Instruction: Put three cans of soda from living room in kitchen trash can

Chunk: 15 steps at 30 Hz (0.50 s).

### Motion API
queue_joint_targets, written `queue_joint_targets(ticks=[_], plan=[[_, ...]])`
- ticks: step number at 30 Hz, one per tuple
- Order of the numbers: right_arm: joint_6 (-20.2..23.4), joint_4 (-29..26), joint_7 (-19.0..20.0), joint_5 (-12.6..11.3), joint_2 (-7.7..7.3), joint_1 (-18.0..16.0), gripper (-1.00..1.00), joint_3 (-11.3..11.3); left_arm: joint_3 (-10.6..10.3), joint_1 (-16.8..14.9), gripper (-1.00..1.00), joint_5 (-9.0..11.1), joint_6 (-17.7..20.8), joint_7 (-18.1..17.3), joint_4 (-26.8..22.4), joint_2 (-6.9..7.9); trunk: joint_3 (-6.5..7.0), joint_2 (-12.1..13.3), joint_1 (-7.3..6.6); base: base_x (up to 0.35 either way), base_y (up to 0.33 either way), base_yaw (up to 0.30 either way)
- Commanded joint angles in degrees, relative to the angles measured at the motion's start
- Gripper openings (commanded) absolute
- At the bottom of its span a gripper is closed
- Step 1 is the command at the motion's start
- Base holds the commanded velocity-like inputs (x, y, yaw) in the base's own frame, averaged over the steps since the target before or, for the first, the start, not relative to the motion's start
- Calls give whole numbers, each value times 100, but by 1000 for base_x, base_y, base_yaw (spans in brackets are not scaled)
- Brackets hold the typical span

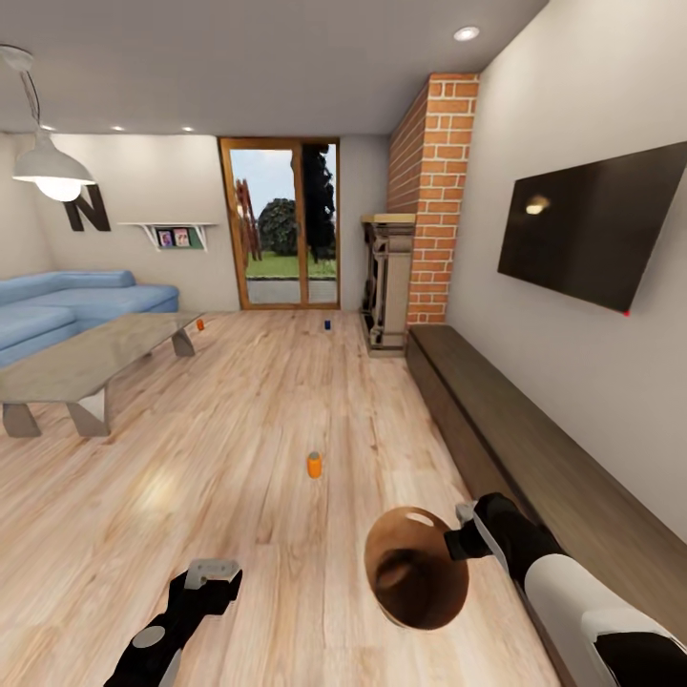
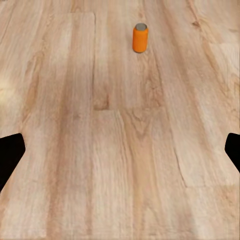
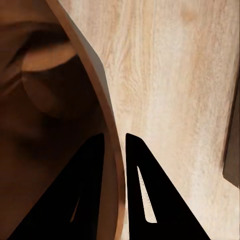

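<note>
I am in the living room. An orange soda can [image 1: 314, 465] [image 2: 140, 38] stands upright on the wood floor ahead of me. A second orange can [image 1: 200, 324] sits by the coffee table's far end, and a dark blue can [image 1: 327, 324] stands near the glass doors. My right gripper [image 1: 456, 540] [image 3: 116, 145] is shut on the rim of the trash can [image 1: 415, 567] [image 3: 45, 100], held above the floor with its brown inside facing me. My left gripper [image 1: 212, 572] hangs open above the floor, short of the nearest can; its fingers [image 2: 10, 152] stand wide apart.
A grey low coffee table [image 1: 86, 358] stands at the left before the blue sofa [image 1: 67, 305]. A dark low bench [image 1: 534, 448] runs along the right wall under a TV [image 1: 596, 224]. The brick fireplace [image 1: 429, 210] and glass doors [image 1: 281, 224] are at the far end.
</note>
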Motion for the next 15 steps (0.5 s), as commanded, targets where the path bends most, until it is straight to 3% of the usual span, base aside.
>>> queue_joint_targets(ticks=[1, 15], plan=[[5, -3, 17, -53, 1, -3, -100, -12, 0, 0, 100, 0, 0, 0, 0, 0, 1, 0, 0, 323, 0, 0], [18, -1, 8, -52, -8, -4, -100, -23, 0, 0, 100, 0, 0, -1, 0, 0, 1, 0, 0, 323, 0, 0]])
